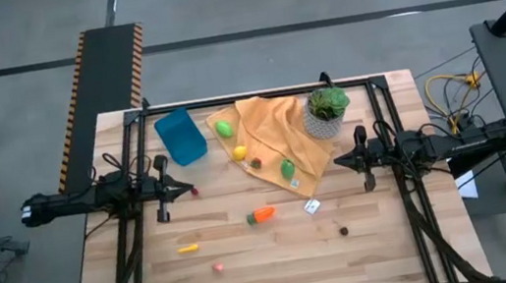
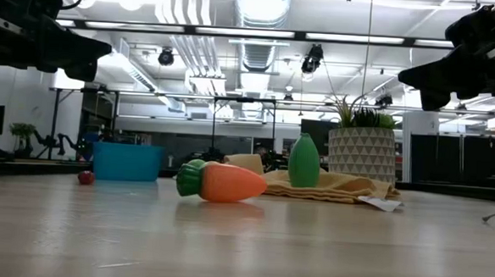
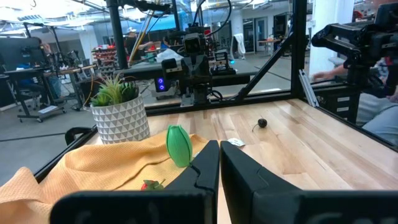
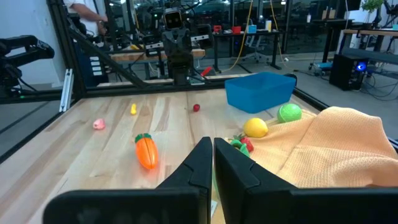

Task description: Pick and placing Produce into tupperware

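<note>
Two grippers are hovering closed and empty above the wooden tabletop [image 1: 279, 257]: the left gripper [image 1: 186, 186] near the blue tupperware [image 1: 180, 136], the right gripper [image 1: 337, 160] just beside the potted plant [image 1: 326, 111]. Produce is lying scattered: a green piece [image 1: 223, 128], a yellow piece [image 1: 240, 151] and another green piece [image 1: 288, 168] are resting on the orange cloth [image 1: 277, 138], while an orange carrot [image 1: 262, 215], a yellow piece [image 1: 187, 249] and a pink piece [image 1: 218, 266] are sitting on bare wood, well apart from the tupperware.
</note>
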Tool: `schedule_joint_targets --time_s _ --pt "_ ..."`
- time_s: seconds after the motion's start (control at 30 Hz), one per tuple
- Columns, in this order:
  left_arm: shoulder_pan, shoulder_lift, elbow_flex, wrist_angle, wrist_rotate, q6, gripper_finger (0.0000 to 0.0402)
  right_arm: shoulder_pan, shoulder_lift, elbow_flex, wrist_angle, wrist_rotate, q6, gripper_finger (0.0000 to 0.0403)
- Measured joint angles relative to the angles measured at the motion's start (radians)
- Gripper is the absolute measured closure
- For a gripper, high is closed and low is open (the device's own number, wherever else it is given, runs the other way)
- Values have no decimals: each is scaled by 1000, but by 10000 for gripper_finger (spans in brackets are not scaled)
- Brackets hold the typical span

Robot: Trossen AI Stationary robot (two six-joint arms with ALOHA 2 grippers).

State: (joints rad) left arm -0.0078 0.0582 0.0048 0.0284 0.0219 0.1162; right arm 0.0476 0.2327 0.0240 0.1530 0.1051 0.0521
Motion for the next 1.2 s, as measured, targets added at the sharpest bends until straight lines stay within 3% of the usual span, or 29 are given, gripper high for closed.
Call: schedule_joint_targets --time_s 1.2 --pt "0 0 0 0 0 0 402 0 0 0 0 0 0 394"
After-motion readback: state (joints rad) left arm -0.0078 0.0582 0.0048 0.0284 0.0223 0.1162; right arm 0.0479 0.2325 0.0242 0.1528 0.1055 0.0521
